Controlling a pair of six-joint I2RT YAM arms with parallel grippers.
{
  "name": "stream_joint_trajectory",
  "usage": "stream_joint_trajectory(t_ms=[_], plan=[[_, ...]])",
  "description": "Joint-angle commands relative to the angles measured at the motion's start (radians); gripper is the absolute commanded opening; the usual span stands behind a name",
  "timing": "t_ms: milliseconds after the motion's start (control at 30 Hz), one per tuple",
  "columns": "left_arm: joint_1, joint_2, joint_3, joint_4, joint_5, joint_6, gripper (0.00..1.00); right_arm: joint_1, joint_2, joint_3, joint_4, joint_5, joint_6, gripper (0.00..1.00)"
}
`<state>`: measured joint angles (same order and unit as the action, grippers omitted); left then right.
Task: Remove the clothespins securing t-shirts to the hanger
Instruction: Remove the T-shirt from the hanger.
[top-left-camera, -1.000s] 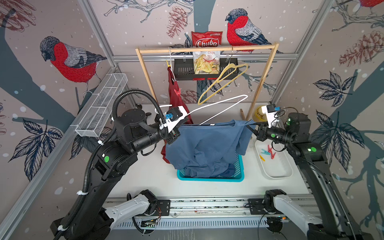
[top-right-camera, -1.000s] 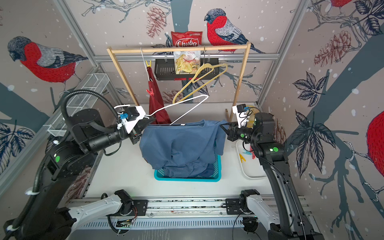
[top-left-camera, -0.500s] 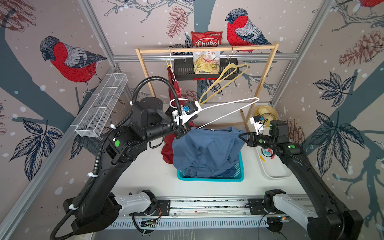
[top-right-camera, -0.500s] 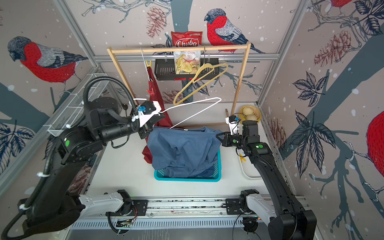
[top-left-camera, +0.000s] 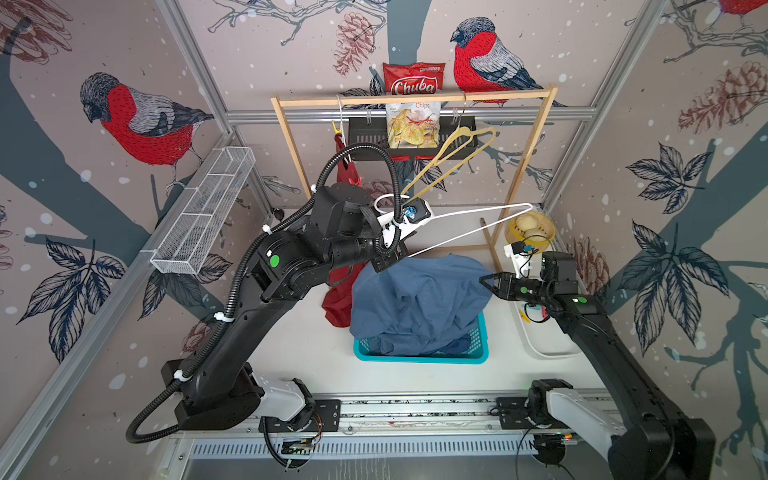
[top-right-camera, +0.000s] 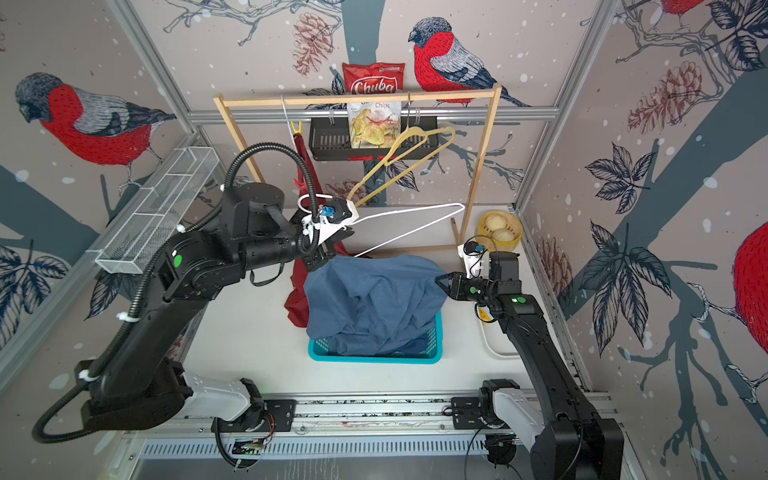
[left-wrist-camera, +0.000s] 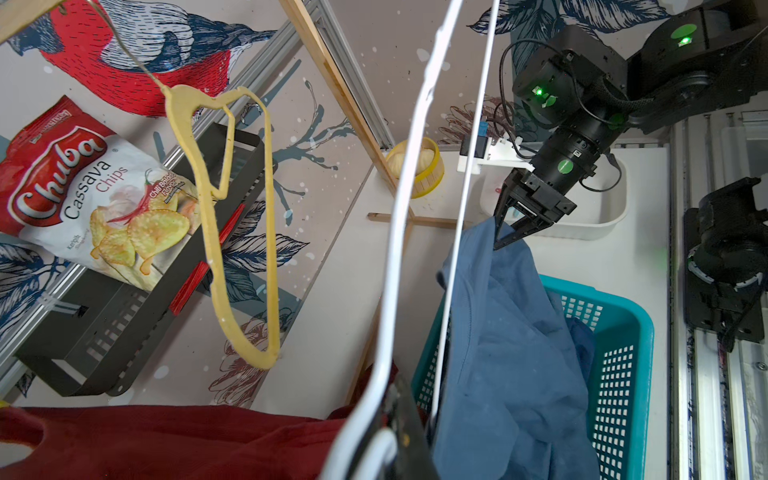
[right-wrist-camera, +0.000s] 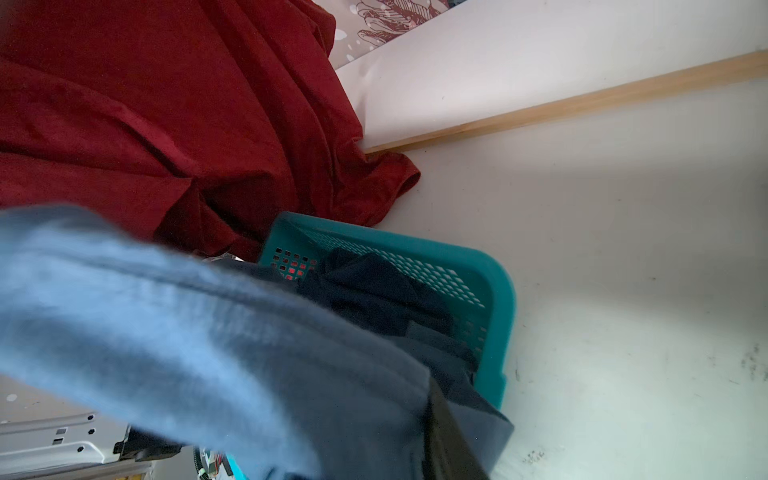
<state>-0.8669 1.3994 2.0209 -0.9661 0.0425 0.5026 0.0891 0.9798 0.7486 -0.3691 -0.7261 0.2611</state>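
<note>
**T-shirts, three.**
- The blue t-shirt (top-left-camera: 415, 303) is plain medium blue and crumpled. It is draped over the teal basket (top-left-camera: 419, 358) at mid-table. One corner is lifted at the left gripper (top-left-camera: 386, 259), and the opposite corner peaks at the right gripper (left-wrist-camera: 509, 232).
- The dark red t-shirt (top-left-camera: 340, 295) hangs from the wooden rack (top-left-camera: 411, 98) behind the left arm. Its hem is pooled on the table just beside the basket.
- The navy t-shirt (right-wrist-camera: 374, 291) is bundled inside the basket, under the blue one.

**Clothespins.**
- One yellow clothespin (top-left-camera: 337, 126) sits at the top of the dark red t-shirt, just under the rack's rail.
- The tray clothespins (top-left-camera: 527, 316), yellow and red, lie in the white tray (top-left-camera: 552, 351) at the table's right edge.

**Grippers.**
- Left: clenched on the neck of the white wire hanger (top-left-camera: 478, 222). The hanger's far end stands clear of cloth near the rack's right post.
- Right: the fingertips are at the edge of the blue cloth. Whether they pinch it or have let go cannot be told.

**Obscured.**
- The tray clothespins are mostly behind the right arm, so their count is unclear.
- The navy t-shirt shows only dark folds.
- The blue cloth is blurred across the right wrist view.
- The left arm and its cable conduit cover the middle part of the dark red t-shirt.

**Writing.** The chip bag (left-wrist-camera: 95, 199), at the black shelf (top-left-camera: 457, 143) on the rack, reads "Chuba Cassava Chips". The smaller print is too fine to read with certainty.
</note>
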Motion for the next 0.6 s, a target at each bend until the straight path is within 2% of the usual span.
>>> stream_joint_trajectory(t_ms=[0,167,333,567], plan=[[-0.006,0.008,0.012,-0.015,-0.032,0.021,0.0,-0.003,-0.03,0.02,0.02,0.045,0.003,0.38],[-0.015,0.018,0.011,-0.006,-0.027,0.027,0.0,-0.006,-0.084,0.083,-0.043,0.137,-0.011,0.54],[-0.028,0.029,0.009,-0.003,-0.023,0.034,0.0,-0.014,-0.158,0.135,-0.084,0.25,-0.027,0.63],[-0.046,0.035,0.001,-0.005,-0.027,0.044,0.0,-0.036,-0.192,0.322,-0.21,0.411,-0.116,0.65]])
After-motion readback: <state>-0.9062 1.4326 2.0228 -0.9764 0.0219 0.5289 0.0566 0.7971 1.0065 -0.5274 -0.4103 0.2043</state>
